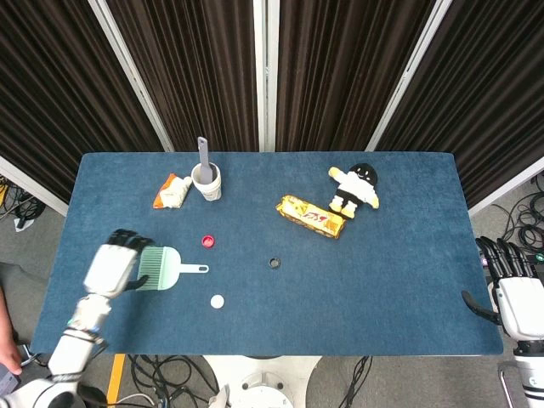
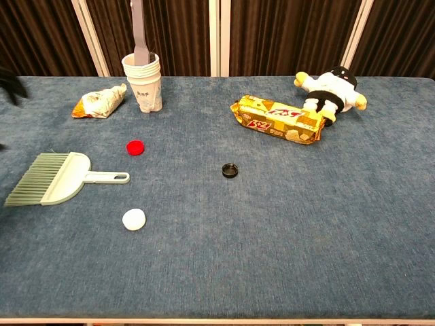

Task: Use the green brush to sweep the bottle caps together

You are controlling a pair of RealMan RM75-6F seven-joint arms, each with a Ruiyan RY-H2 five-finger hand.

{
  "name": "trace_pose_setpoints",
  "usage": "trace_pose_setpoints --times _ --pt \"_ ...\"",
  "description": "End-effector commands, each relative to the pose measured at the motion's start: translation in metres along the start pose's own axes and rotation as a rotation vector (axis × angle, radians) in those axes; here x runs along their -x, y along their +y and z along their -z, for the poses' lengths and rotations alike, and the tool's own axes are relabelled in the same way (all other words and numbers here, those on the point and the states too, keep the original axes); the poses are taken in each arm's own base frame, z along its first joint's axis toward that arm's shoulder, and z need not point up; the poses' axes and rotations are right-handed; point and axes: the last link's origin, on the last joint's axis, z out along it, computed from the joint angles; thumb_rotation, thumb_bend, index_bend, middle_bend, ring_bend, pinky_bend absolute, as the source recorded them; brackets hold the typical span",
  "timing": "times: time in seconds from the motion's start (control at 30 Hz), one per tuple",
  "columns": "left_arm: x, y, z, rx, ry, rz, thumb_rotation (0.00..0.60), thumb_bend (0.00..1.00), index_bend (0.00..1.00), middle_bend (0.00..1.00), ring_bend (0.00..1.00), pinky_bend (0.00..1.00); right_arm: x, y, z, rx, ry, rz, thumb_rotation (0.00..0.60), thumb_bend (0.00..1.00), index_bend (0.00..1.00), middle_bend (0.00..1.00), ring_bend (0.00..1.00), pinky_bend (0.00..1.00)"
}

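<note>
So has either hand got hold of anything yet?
No. The left hand is over the bristle end of the brush, which lies flat on the table, ungripped. The right hand is off the table's edge, holding nothing.

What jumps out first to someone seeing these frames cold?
The left hand over the table's left side, above the bristle end of the green brush; contact can't be told. Next, three scattered caps: red cap, white cap, black cap. The right hand sits off the table's right edge.

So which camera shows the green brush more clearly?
The chest view: the green brush lies whole and unobstructed there. In the head view the left hand hides a little of the bristle end of the brush.
</note>
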Motion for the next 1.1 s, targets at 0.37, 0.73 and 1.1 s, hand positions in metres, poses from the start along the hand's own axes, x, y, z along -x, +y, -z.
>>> trace_pose_setpoints --times 0.37,0.73,1.1 --pt "0.048 0.075 -0.058 0.120 -0.110 -0.235 0.600 0.18 0.35 0.39 0.21 0.19 0.000 0.006 0.003 0.024 0.000 0.004 0.600 0.14 0.01 0.09 0.00 0.00" --pt "0.072 0.086 -0.064 0.094 -0.186 -0.325 0.600 0.18 0.39 0.41 0.24 0.19 0.003 0.013 0.005 0.042 -0.011 -0.006 0.600 0.14 0.01 0.10 0.00 0.00" --pt "0.075 0.084 -0.065 0.068 -0.212 -0.328 0.600 0.18 0.41 0.45 0.28 0.19 0.004 0.018 0.005 0.058 -0.012 -0.017 0.600 0.14 0.01 0.10 0.00 0.00"
